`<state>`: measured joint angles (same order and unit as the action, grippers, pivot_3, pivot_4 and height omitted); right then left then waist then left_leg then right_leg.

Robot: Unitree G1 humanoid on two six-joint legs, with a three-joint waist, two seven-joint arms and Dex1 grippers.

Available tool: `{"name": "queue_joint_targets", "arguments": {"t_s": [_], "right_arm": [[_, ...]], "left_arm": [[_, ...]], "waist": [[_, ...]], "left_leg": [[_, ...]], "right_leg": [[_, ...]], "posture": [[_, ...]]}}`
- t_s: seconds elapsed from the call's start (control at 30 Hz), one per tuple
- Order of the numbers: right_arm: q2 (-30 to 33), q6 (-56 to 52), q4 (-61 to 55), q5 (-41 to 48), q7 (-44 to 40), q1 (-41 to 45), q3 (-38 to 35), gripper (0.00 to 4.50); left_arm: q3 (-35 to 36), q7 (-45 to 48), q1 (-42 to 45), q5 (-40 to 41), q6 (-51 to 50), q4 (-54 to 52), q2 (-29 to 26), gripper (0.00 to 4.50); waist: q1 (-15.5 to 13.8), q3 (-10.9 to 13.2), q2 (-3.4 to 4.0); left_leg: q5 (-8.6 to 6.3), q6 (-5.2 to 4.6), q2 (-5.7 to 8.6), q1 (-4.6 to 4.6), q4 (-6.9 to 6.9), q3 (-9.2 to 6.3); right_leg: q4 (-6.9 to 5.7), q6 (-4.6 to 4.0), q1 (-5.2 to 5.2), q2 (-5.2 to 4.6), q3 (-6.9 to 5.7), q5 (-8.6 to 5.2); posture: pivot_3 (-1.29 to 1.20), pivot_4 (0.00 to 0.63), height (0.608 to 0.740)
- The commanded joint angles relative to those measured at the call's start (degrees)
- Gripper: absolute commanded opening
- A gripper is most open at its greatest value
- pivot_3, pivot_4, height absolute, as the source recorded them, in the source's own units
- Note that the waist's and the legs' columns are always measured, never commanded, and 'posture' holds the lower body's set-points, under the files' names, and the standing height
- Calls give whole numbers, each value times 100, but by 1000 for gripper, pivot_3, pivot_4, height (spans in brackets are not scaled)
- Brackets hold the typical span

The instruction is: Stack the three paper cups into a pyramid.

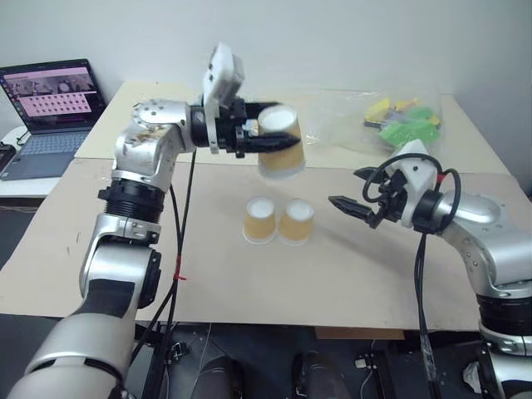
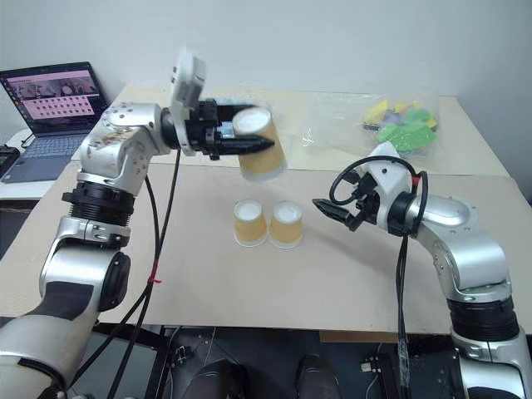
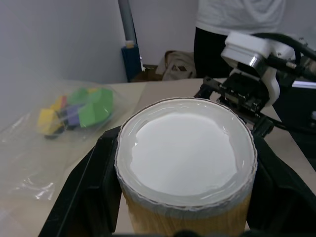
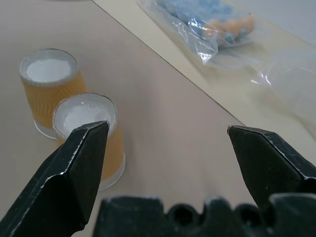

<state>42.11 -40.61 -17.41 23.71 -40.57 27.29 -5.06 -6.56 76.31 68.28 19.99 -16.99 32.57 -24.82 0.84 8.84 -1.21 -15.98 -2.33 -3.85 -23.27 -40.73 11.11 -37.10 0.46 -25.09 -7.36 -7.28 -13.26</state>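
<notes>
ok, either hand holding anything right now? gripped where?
Left hand holds the third paper cup upside down in the air, fingers clamped across its orange sides. Right hand is open, holding nothing, beside the two cups on the table.

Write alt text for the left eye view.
The left end effector holds one orange paper cup upside down in the air above two more cups standing side by side, upside down, on the tan table. The right end effector, open, waits beside them.
</notes>
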Motion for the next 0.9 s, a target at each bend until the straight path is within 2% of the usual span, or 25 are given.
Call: {"name": "queue_joint_targets", "arguments": {"t_s": [0.03, 0.9], "right_arm": [[26, 145, -339, 19, 160, -116, -357, 4500], [70, 93, -479, 81, 246, -327, -480, 4500]], "left_arm": [[-127, 356, 209, -227, 465, 168, 66, 2675], [-289, 515, -68, -806, 933, 632, 489, 2675]], "waist": [[-4, 0, 0], [-14, 0, 0]], "left_leg": [[0, 0, 0, -1, 0, -3], [-2, -5, 0, -3, -3, -32]], "right_leg": [[0, 0, 0, 0, -1, 0], [0, 0, -3, 0, 4, 0]], "posture": [[0, 150, 735], [0, 150, 735]]}}
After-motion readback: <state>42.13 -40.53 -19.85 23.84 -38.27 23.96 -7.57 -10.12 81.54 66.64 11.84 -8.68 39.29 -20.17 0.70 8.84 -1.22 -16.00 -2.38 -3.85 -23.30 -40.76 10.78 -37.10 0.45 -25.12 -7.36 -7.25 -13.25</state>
